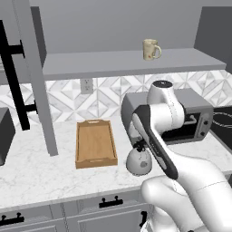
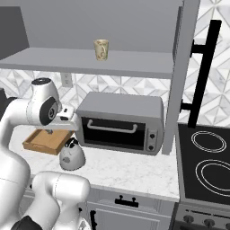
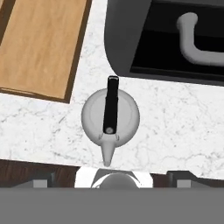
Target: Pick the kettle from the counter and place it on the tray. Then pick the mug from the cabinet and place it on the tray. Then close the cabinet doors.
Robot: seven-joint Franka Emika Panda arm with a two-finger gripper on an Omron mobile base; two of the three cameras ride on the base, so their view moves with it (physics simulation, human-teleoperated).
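Note:
The speckled grey-white kettle with its black handle stands on the white marble counter, just right of the wooden tray. My gripper hangs directly above the kettle, open, its fingertips spread wide with nothing between them. From the side, the kettle sits under my hand, near the counter's front edge. The tray is empty. The cream mug stands on the grey shelf of the open cabinet. The mug is well above my arm.
A grey toaster oven stands close behind the kettle. The cabinet doors stand open: one left of the tray, one right of the oven. A black stove lies at the far right.

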